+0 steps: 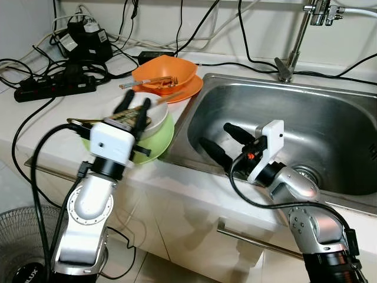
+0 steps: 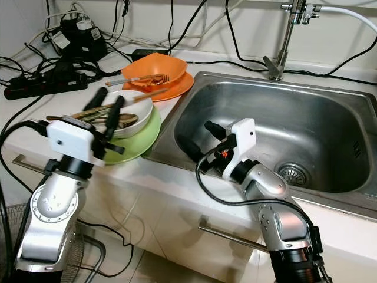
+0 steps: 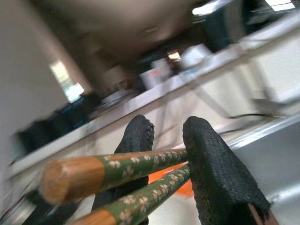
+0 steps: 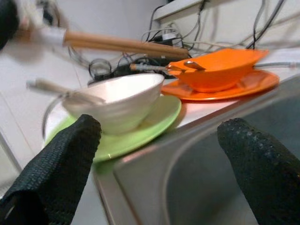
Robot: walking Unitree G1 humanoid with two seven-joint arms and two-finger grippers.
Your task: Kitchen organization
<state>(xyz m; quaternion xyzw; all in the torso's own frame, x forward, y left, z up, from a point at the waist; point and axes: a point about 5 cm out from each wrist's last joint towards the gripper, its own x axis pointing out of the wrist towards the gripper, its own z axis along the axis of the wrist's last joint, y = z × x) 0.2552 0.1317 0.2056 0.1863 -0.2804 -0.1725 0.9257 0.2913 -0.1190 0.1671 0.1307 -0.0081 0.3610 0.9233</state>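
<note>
Chopsticks [image 3: 140, 178], wooden with green flowered ends, sit clamped in the left gripper [image 1: 134, 109] at centre-left above the white bowl [image 2: 138, 115]; lift level toward the steel sink [image 1: 330, 135], where the right gripper [image 1: 221, 141] waits, fingers apart.

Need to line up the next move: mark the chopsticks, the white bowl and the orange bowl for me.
chopsticks [image 3: 140, 161]: left wrist view, green patterned shaft between the left claw's fingers.
white bowl [image 4: 119, 101]: right wrist view, outer side wall.
orange bowl [image 1: 177, 66]: left eye view, inner wall near the right rim.
</note>
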